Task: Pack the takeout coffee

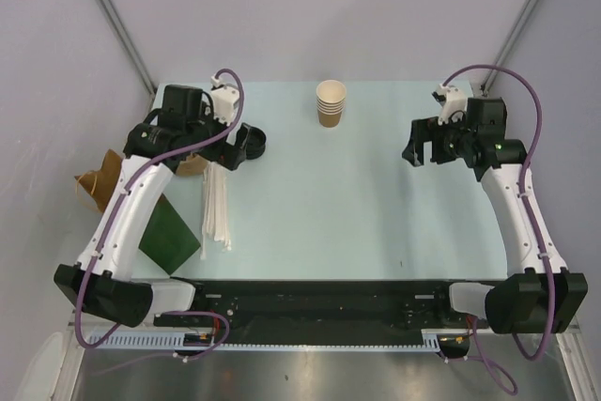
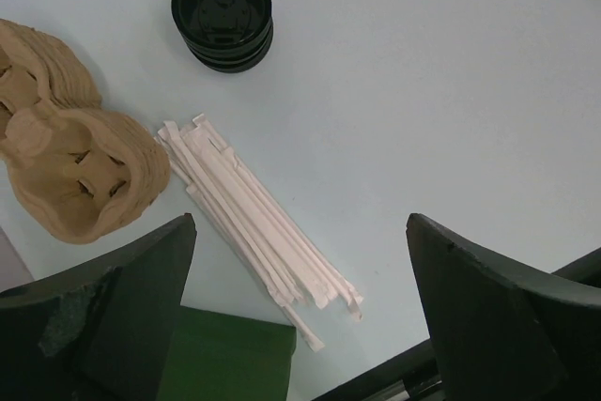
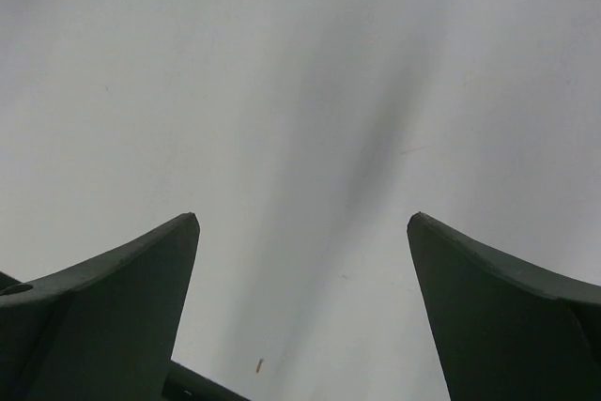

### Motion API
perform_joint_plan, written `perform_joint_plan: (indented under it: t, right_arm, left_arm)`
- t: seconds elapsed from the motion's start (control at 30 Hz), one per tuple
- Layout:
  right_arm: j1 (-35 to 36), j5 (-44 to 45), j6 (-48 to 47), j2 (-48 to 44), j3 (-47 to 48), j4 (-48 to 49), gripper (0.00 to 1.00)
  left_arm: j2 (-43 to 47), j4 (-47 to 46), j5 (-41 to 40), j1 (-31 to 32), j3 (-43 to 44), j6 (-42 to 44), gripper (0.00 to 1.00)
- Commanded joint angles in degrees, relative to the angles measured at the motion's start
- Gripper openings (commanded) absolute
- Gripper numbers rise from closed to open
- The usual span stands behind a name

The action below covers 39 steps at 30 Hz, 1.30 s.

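Observation:
The takeout coffee, a single lidded cup, is not in view in any frame. A stack of nested tan cups stands at the back centre of the table. A stack of black lids sits at the back left and also shows in the left wrist view. An open green bag stands at the near left; its corner shows in the left wrist view. My left gripper is open and empty, above the straws beside the lids. My right gripper is open and empty over bare table at the right.
A bundle of paper-wrapped straws lies between the lids and the green bag. Brown pulp cup carriers sit at the table's left edge. The pale table ends at grey walls behind and at both sides.

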State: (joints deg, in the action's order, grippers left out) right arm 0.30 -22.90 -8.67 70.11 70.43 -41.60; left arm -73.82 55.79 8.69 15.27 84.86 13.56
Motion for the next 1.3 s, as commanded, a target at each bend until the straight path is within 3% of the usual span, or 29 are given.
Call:
perform_joint_plan:
  t: [0.0, 0.2, 0.47, 0.6, 0.8, 0.83, 1.27]
  right_arm:
    - [2.95, 4.17, 0.49, 3.01, 8.03, 3.28, 1.0]
    - [6.29, 7.68, 2.6, 10.57, 17.61, 5.65, 1.0]
    - [9.19, 11.38, 5.41, 26.29, 41.49, 3.73, 1.0]
    - [11.83, 15.06, 4.98, 35.42, 48.91, 3.99, 1.0]
    - [16.57, 22.89, 4.54, 46.51, 60.51, 2.92, 0.89]
    - [17.01, 25.07, 4.45, 48.53, 60.87, 3.54, 0.82]
    - [18.87, 21.86, 10.42, 61.2, 70.18, 4.87, 0.59]
  left_arm:
    - [2.19, -1.21, -2.0, 0.47, 3.82, 0.59, 0.99]
    - [3.94, -1.82, -4.56, 0.46, 6.28, 0.32, 1.0]
    - [5.88, -2.53, -2.89, 0.47, 8.74, -1.26, 1.0]
    - [6.06, -2.79, -1.83, 0.47, 8.57, -1.96, 1.0]
    - [5.09, -3.41, -0.78, 0.47, 8.04, -2.75, 1.0]
    - [5.0, -3.49, -0.52, 0.47, 7.95, -2.84, 0.99]
    - [4.21, -6.04, 2.74, 0.38, 5.93, -3.98, 0.99]
